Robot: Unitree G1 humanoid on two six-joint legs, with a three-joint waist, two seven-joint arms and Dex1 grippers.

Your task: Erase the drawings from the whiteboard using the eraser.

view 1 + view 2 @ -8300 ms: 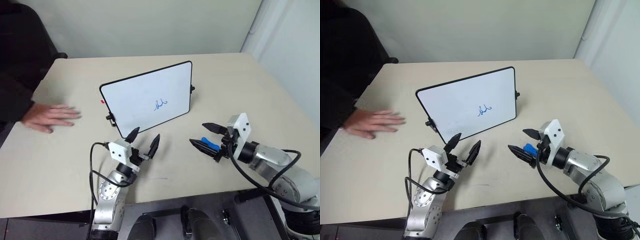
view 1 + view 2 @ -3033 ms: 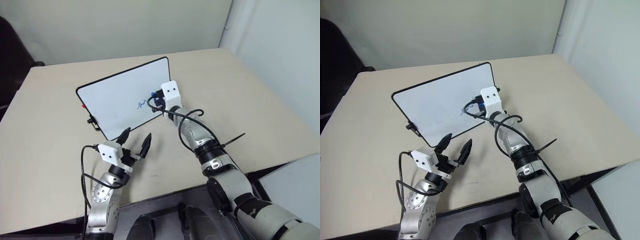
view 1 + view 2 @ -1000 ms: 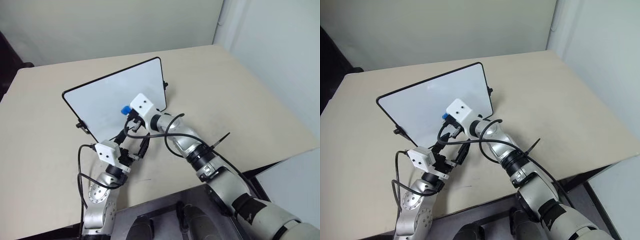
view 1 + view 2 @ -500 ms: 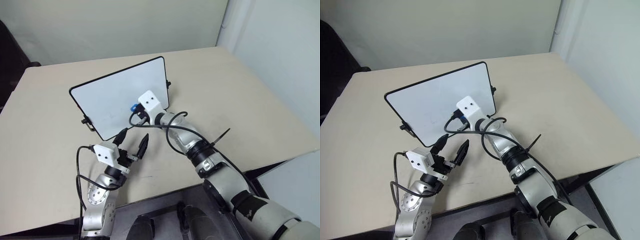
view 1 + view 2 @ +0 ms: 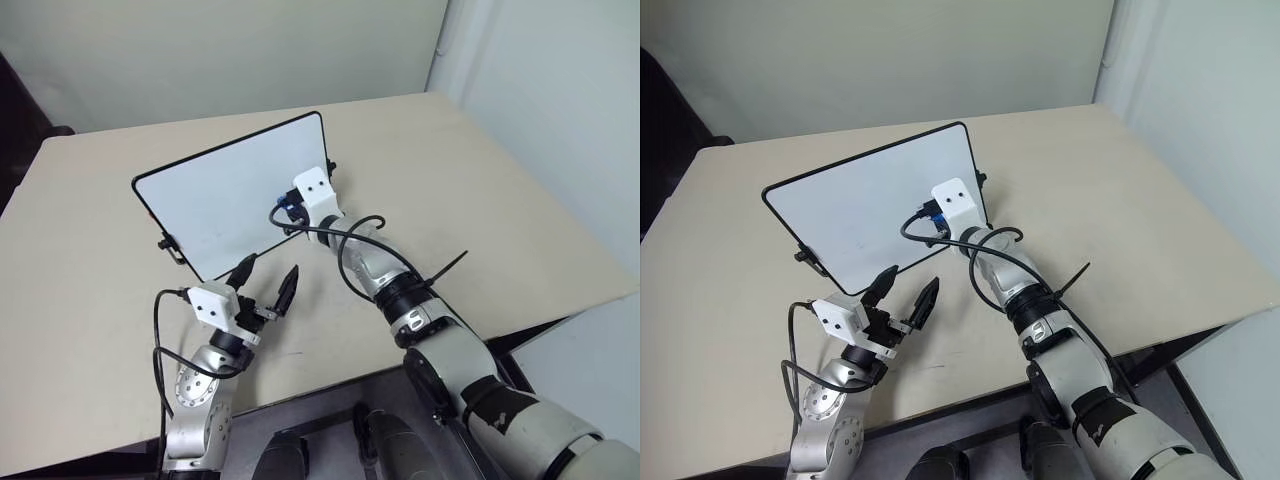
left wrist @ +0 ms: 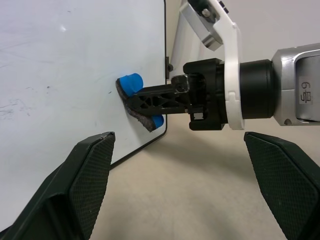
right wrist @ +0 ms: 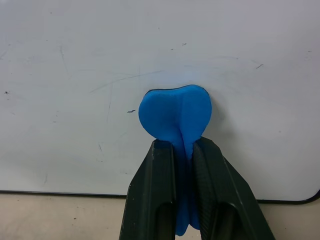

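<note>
Eraser (image 7: 176, 116) clenched in right gripper (image 7: 182, 165), pressed flat against whiteboard (image 5: 220, 190) near its right edge. Left gripper (image 5: 268, 282) spread, empty, above desk (image 5: 480, 190) just in front of whiteboard.

One whiteboard (image 5: 232, 194) stands on one table (image 5: 480, 210). One blue eraser (image 7: 176, 117) presses against the whiteboard near its right edge. Two grippers: the left gripper (image 5: 268, 284) before the whiteboard, the right gripper (image 6: 150, 100) at it.
</note>
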